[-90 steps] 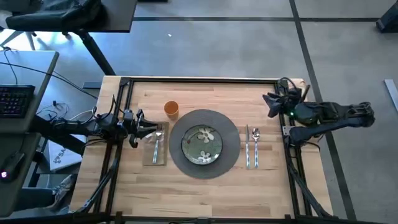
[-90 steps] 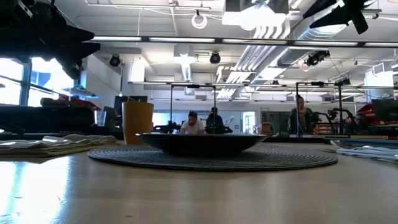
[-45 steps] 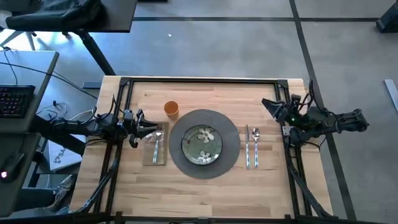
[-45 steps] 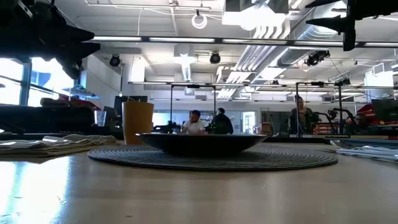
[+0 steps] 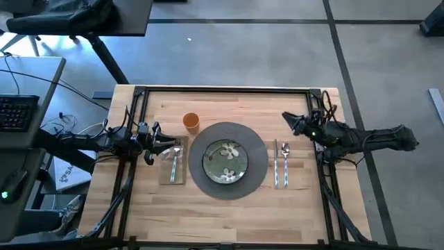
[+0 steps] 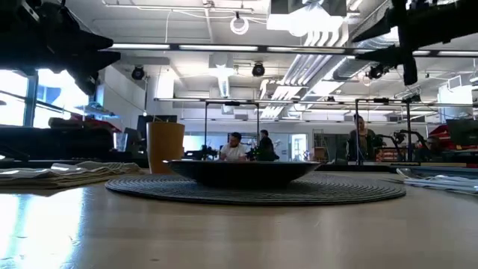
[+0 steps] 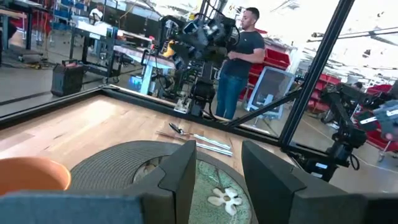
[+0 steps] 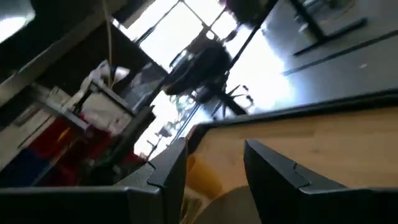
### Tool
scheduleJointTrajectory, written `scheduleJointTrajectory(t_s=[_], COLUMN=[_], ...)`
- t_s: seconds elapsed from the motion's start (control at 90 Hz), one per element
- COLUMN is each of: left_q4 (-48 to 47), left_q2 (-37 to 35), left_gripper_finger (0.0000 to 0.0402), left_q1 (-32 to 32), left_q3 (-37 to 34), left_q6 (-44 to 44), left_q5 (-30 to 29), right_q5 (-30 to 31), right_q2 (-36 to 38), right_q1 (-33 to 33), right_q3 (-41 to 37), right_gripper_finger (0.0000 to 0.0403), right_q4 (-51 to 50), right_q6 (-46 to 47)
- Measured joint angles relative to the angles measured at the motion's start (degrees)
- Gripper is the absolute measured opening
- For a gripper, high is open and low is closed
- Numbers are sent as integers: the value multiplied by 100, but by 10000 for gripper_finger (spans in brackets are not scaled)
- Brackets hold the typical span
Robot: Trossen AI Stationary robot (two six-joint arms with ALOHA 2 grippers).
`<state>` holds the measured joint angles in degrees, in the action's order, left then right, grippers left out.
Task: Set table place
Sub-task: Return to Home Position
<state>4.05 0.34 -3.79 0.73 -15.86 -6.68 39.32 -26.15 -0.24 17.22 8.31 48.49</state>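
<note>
Right end effector (image 5: pixel 288 120) farther over the table (image 5: pixel 229 217) now.

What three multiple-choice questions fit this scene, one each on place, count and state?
1. Where does the orange cup stand?
A. on bare table beside the placemat
B. on the placemat
C. on the floor

2. How many pieces of cutlery lie on the placemat's right-arm side?
A. one
B. two
C. three

3. How do the pincers stand?
A. both open, empty
B. left shut on the cup
C. right shut on the cup

Key:
1. A, it stands on wood, off the placemat.
2. B, knife and spoon lie side by side.
3. A, each wrist view shows them parted, with the left pincer by the napkin and the right pincer beyond the spoon.
</note>
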Motion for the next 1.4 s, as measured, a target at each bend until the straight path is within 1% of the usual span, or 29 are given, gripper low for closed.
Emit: scheduleJointTrajectory(t_s=[0.089, 0.178, 0.256, 0.311, 0.367, 0.422, 0.478, 0.556, 0.633, 0.833, 0.933, 1.011, 1.256, 1.4], left_q4=[0, 1, 0, 2, 0, 4, 1, 2, 1, 3, 4, 0, 1, 2], left_q2=[0, 1, 0, 0, 2, 2, 2, 2, 2, 2, 2, 2, 2, 2], left_gripper_finger=[111, 111, 111, 111, 111, 111, 111, 111, 111, 111, 111, 111, 111, 111], left_q1=[0, 0, 0, 0, 0, 0, 0, 0, 0, 0, 0, 0, 0, 0], left_q3=[0, 0, 0, 0, 0, 0, 0, 0, 1, 1, 0, 0, 0, 0], left_q6=[0, 0, 0, 0, 0, 0, 0, 0, 0, 0, 0, 0, -1, 0], left_q5=[1, 1, 1, 3, 7, 7, 7, 7, 6, 5, 5, 5, 5, 5], right_q5=[-562, -1406, -2372, -2938, -3237, -3382, -3425, -3487, -3450, -2918, -2577, -2436, -1804, -1449], right_q2=[-3, -17, -20, -20, -24, -20, -20, -20, -15, -15, -9, -1, 0, -1], right_q1=[-497, -946, -1221, -1301, -1293, -1258, -1197, -1050, -888, -484, -286, -142, 363, 678], right_q3=[-236, -414, -415, -367, -304, -210, -54, 195, 361, 393, 312, 200, -484, -860], right_gripper_finger=[138, 138, 138, 138, 138, 138, 138, 138, 138, 138, 138, 138, 138, 138], right_q4=[620, 950, 717, 458, 310, 106, -257, -1030, -1626, -1749, -1709, -1583, -119, 424], right_q6=[-43, 116, 227, 248, 205, 157, 85, -56, -176, -205, -198, -106, 108, 308])
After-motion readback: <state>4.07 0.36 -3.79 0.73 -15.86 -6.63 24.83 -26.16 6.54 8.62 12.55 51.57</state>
